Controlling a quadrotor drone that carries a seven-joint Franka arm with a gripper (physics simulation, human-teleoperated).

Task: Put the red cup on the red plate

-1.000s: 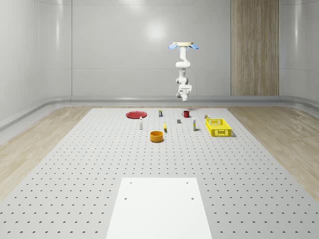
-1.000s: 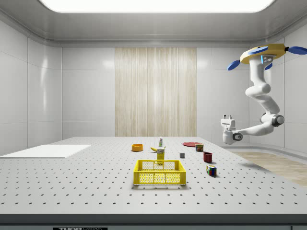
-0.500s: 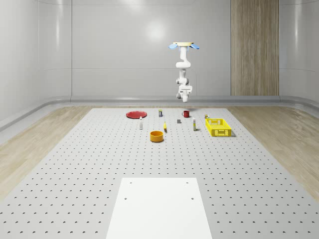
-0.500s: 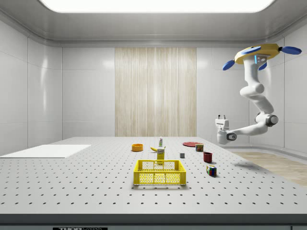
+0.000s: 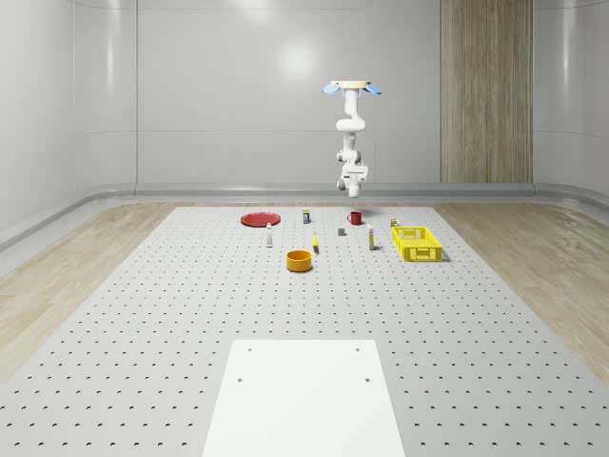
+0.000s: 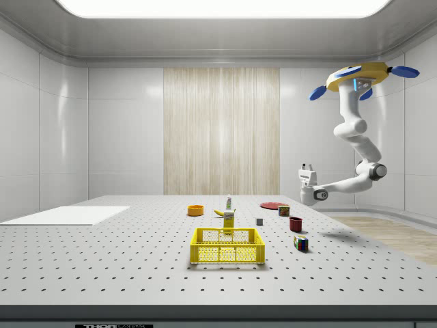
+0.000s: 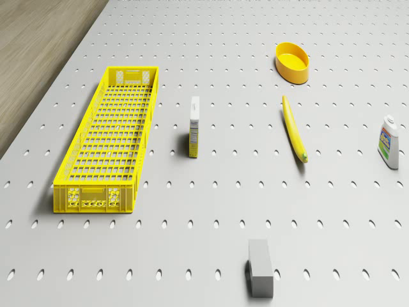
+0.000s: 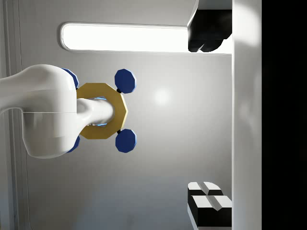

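Going along the side view from its left, you are looking at a white sheet (image 6: 68, 215) lying flat at the table's (image 6: 136, 273) far-left end. Next, an orange bowl (image 6: 195, 210) is sitting well apart from it. The yellow crate (image 6: 227, 246) is standing nearest the camera, with a carton (image 6: 228, 220) and a bottle (image 6: 229, 202) lining up behind it. A grey block (image 6: 259, 221) is resting just right of those. The red plate (image 6: 271, 205) is lying flat farther back, and a can (image 6: 283, 210) is standing just in front of its right edge. The red cup (image 6: 295, 224) is sitting upright on the table, apart from the plate, with a coloured cube (image 6: 300, 243) near it on the camera's side.

Your tool (image 6: 307, 167) is hanging in the air above the cup, a little to its right and well clear of it. The drone (image 6: 357, 76) is hovering high up, farther to the right. The arm is dropping from the drone, bending back at the elbow, then reaching level toward the side view's left. The wrist is turning the tool so that it is pointing upward.

In the wrist view the fingers (image 8: 206, 36) are standing wide apart with nothing between them, and the tool (image 8: 207, 120) is facing the drone's underside (image 8: 101, 111).
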